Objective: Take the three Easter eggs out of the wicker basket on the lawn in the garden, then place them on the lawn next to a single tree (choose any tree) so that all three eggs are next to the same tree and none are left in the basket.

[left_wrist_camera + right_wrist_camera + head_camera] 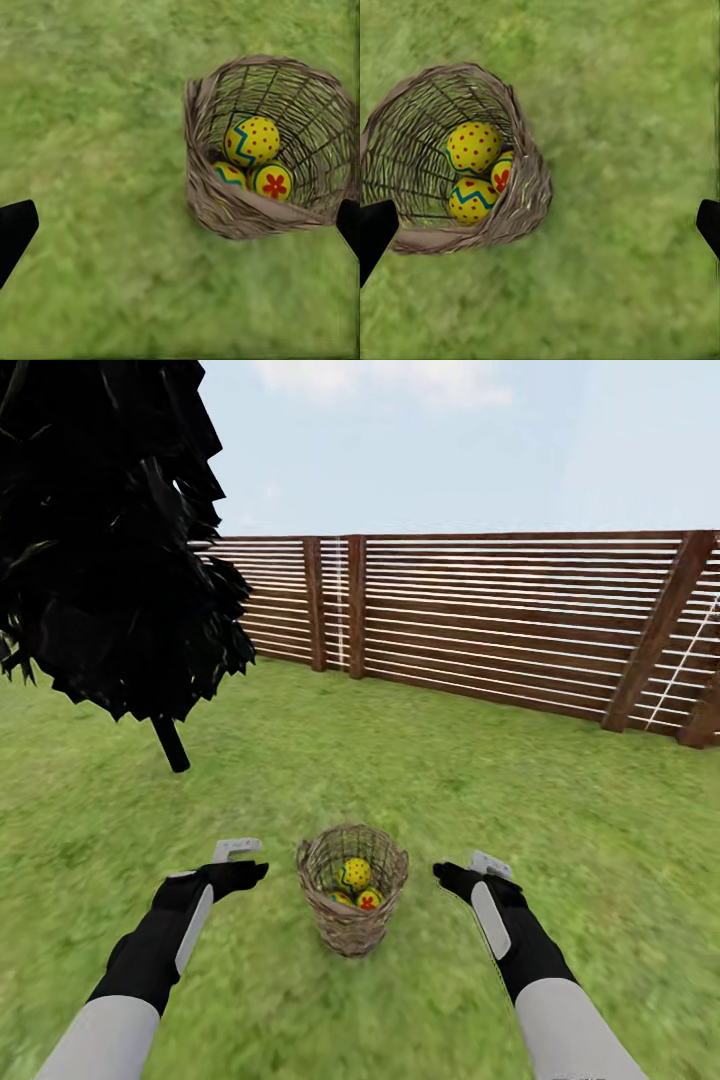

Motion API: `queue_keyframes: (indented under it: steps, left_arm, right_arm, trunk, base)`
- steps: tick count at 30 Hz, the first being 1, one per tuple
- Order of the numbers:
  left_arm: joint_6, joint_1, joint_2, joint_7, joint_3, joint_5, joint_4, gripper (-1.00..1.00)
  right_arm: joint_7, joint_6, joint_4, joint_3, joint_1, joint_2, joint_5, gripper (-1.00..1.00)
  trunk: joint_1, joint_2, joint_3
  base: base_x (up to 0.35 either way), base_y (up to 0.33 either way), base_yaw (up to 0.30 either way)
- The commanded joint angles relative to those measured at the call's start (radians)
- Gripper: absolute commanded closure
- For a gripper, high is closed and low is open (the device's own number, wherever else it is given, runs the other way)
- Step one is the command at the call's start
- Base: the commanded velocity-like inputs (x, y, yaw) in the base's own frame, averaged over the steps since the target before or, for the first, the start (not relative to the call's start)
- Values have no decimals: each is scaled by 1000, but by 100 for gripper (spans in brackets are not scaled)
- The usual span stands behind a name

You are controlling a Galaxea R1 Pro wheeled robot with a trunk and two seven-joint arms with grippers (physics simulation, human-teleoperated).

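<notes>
The lawn (420,780) is a flat stretch of green grass running back to a brown fence (520,620) of horizontal wooden slats, with pale blue sky above it. A dark tree (110,540) with black, ragged foliage and a thin dark trunk stands on the grass at the far left, well apart from the basket.

The wicker basket (352,920) stands upright on the lawn, straight ahead and between the two arms. All three eggs (355,874) lie at its bottom, touching one another: yellow shells with red dots, blue zigzag bands and a red flower mark.

The left gripper (238,857) hovers just beside the basket on its left, and the right gripper (480,868) hovers just beside it on its right; neither touches the wicker. Both sit near rim height.

In the left wrist view the basket (225,202) lies near one dark fingertip (349,225), while the other fingertip (15,232) is over bare grass. In the right wrist view the basket (521,202) with its eggs (472,146) reaches one fingertip (375,232). Both pairs of jaws stand wide apart and hold nothing.
</notes>
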Motion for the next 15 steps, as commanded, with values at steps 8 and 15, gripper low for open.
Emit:
queue_keyframes:
  steps: [8, 15]
  left_arm:
    - [5, -4, -35, -6, -1, -1, 40, -100]
    - [4, -12, -41, -6, -4, -1, 47, -100]
  right_arm:
    - [214, 134, -119, -26, 7, -23, -111, -100]
    - [310, 145, -126, -23, 9, -38, -135, -100]
  trunk:
    - [0, -1, 2]
    - [0, -1, 2]
  base:
    - [225, 274, -163]
    - [245, 245, -2]
